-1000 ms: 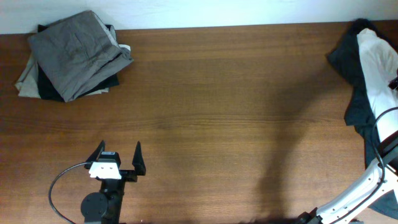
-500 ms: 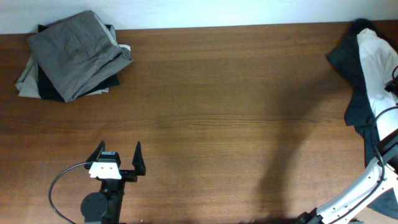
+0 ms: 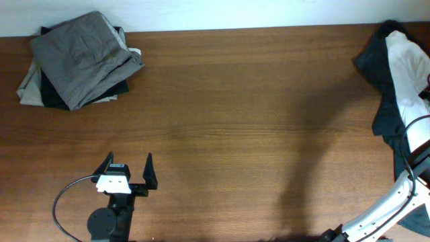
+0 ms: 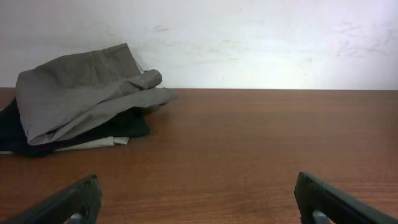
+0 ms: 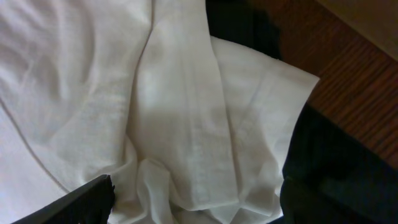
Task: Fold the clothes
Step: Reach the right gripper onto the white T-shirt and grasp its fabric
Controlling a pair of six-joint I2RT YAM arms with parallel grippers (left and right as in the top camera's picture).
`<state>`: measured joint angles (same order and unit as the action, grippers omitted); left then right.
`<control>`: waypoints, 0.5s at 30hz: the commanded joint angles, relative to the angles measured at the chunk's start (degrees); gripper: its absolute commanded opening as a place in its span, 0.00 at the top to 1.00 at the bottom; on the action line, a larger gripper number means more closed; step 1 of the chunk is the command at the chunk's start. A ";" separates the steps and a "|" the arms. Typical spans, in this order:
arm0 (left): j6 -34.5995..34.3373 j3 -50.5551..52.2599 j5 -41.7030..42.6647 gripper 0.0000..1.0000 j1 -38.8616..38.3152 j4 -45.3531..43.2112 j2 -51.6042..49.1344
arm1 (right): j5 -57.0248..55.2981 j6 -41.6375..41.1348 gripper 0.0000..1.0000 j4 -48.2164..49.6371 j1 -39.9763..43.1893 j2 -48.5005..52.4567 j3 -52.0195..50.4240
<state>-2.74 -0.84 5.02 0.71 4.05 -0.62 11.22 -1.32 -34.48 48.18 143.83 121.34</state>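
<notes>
The clothes, a crumpled white T-shirt (image 3: 408, 70), lie at the table's far right edge on top of a dark charcoal garment (image 3: 376, 67). In the right wrist view the white T-shirt (image 5: 174, 106) fills most of the frame. My right gripper (image 5: 199, 208) hovers close over it, open wide, with a bunch of white fabric lying between the fingers (image 5: 87, 202). The far finger blends into the dark garment (image 5: 336, 162). My left gripper (image 3: 127, 168) stands open near the front left, with only bare table between its fingers (image 4: 68, 202).
A folded pile topped by grey-brown trousers (image 3: 80, 57) sits at the back left corner, also ahead in the left wrist view as the pile (image 4: 81, 93). The wooden table (image 3: 235, 121) stretches between both piles. A white wall runs along the back edge. The right arm (image 3: 396, 202) comes in from the front right.
At the right edge of the overhead view the right gripper's tip has shifted only slightly over the white T-shirt. The left arm has not moved.
</notes>
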 commanded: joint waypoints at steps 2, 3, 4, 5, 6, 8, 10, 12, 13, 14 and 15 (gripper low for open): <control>0.70 0.35 -0.35 0.01 -0.33 0.09 0.26 | -1.07 1.18 0.11 0.02 -0.94 -3.32 1.60; 0.70 0.35 -0.35 0.01 -0.33 0.09 0.26 | -0.92 3.74 0.11 -0.02 -1.36 -3.32 1.57; 0.70 0.35 -0.35 0.01 -0.33 0.09 0.26 | -0.94 6.40 0.12 -0.04 -2.01 -3.30 1.57; 0.70 0.35 -0.35 0.01 -0.33 0.09 0.26 | -0.96 8.46 0.12 -0.22 -2.91 -3.30 1.57; 0.70 0.35 -0.35 0.01 -0.33 0.09 0.26 | -0.98 8.61 0.14 -0.22 -3.65 -3.21 1.57; 0.72 0.35 -0.35 0.01 -0.33 0.09 0.26 | -1.03 8.57 0.15 -0.07 -4.33 -3.06 1.57; 0.70 0.35 -0.35 0.01 -0.33 0.09 0.26 | -2.08 8.37 0.15 0.02 -4.46 -2.86 1.57; 0.70 0.35 -0.35 0.01 -0.33 0.09 0.26 | -2.93 8.37 0.15 0.04 -4.31 -2.86 1.57; 0.70 0.35 -0.35 0.01 -0.33 0.09 0.26 | -2.91 8.37 0.15 0.00 -4.20 -2.86 1.57; 0.70 0.35 -0.35 0.01 -0.33 0.09 0.26 | -2.91 8.37 0.15 0.02 -4.02 -2.86 1.57; 0.70 0.35 -0.35 0.01 -0.33 0.09 0.26 | -2.91 8.35 0.17 0.09 -3.89 -2.86 1.57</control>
<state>-2.74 -0.84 5.02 0.71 4.05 -0.62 9.28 6.52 -34.46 43.86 143.83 121.40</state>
